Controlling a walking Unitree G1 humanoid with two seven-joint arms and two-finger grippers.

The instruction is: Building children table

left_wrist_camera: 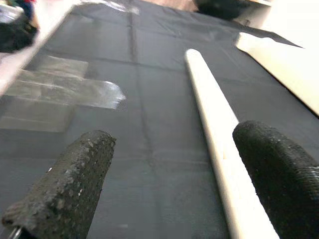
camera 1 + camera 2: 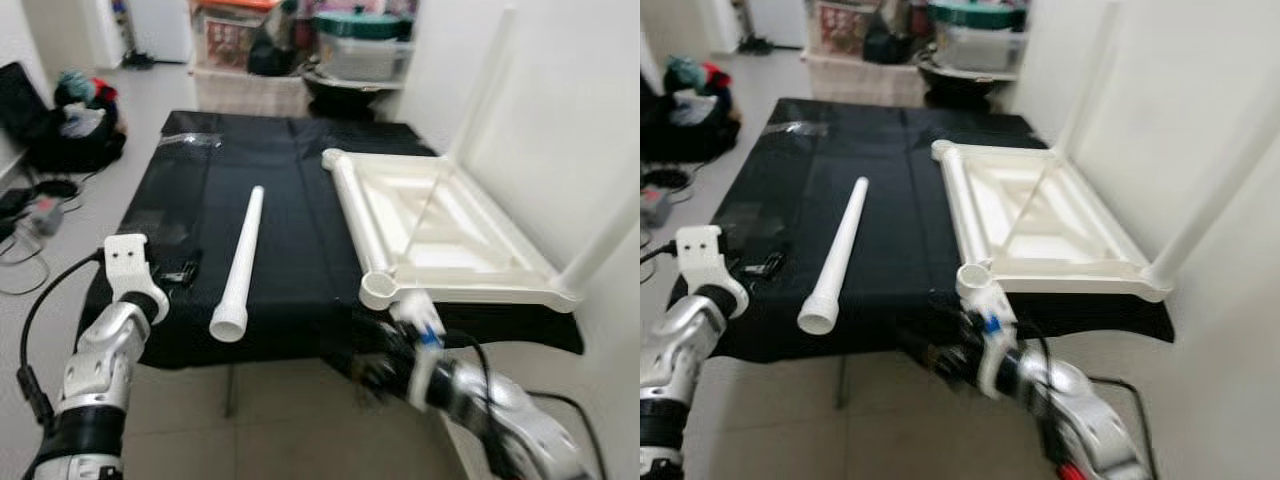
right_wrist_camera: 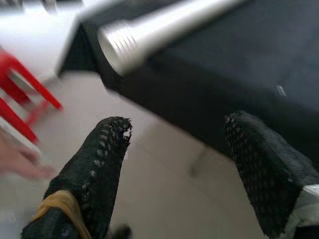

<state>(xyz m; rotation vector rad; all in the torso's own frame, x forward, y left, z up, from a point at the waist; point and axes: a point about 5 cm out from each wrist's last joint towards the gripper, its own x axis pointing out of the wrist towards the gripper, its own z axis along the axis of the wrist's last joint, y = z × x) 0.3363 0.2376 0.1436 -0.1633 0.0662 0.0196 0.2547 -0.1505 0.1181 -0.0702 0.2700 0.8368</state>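
one loose white leg (image 2: 240, 262) lies on the black cloth (image 2: 290, 200), well apart from the upturned white tabletop (image 2: 440, 235) at the robot's right. left gripper (image 1: 179, 179) and right gripper (image 3: 174, 164) both spread wide, holding nothing. risk: the round leg rolls off the near edge if nudged.

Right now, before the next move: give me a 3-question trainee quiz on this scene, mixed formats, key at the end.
1. True or false: the loose white leg already stands in the upturned white tabletop.
2. The leg lies on: A) the floor B) the black cloth C) a red stool.
3. Fill in: both the left end effector and the right end effector are ____.

Key: 1 false, it lies flat beside the tabletop; 2 B; 3 open, holding nothing.
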